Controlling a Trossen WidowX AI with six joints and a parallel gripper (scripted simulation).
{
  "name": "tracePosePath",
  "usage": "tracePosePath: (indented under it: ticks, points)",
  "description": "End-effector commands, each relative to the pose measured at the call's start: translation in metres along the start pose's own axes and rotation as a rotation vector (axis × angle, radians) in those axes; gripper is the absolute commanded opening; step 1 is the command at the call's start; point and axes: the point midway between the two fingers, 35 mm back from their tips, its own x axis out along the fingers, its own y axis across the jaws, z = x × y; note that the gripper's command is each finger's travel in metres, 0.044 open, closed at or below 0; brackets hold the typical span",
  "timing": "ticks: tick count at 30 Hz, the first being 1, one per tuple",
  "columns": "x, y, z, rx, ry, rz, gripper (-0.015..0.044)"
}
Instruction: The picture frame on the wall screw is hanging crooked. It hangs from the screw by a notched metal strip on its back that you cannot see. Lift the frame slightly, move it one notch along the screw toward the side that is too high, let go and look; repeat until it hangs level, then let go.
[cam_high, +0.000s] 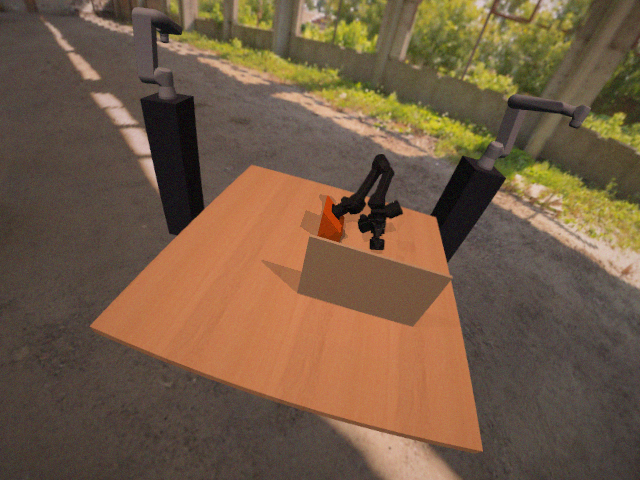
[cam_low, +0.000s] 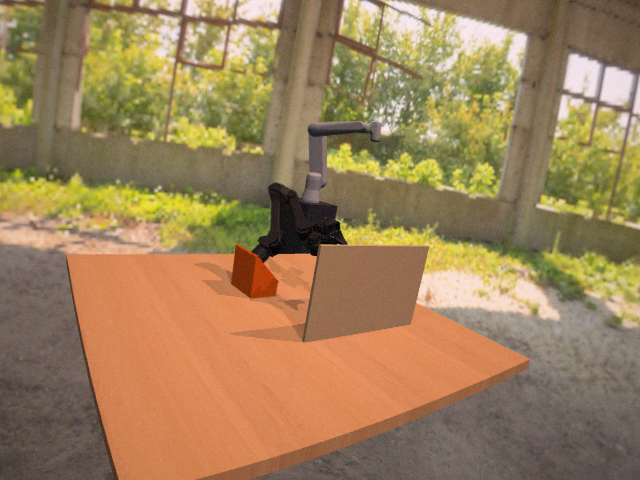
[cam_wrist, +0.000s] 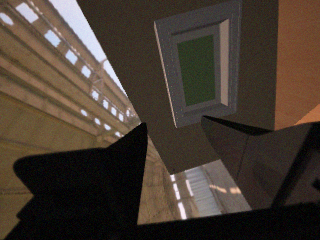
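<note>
The picture frame (cam_wrist: 171, 65), grey with a green picture, hangs on the brown wall panel (cam_wrist: 125, 50) (cam_high: 367, 281) (cam_low: 367, 289). In the wrist view its long edges do not run true to the panel's edges; its end nearer the image bottom looks higher, so it hangs crooked. My gripper (cam_wrist: 173, 123) (cam_high: 376, 242) is open in front of the panel, its fingertips apart and holding nothing, seen just below the frame's lower end in the image. The top and exterior views show only the panel's back, which hides the frame. The screw and notched strip are not visible.
The panel stands upright on the wooden table (cam_high: 217, 310) (cam_low: 206, 372). My arm rises from an orange wedge-shaped block (cam_high: 329, 224) (cam_low: 248, 276) on the panel's frame side. Two grey arms on black pedestals (cam_high: 173, 155) (cam_high: 467, 198) stand beyond the table.
</note>
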Motion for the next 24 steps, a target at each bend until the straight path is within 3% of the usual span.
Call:
tracePosePath:
  ticks: [1, 10, 24]
  points:
    - [-0.02, 0.007, 0.003, 0.006, -0.012, -0.004, 0.026]
    - [-0.064, 0.02, 0.016, 0.015, -0.017, -0.005, 0.026]
    - [-0.065, 0.02, 0.016, 0.015, -0.017, -0.005, 0.026]
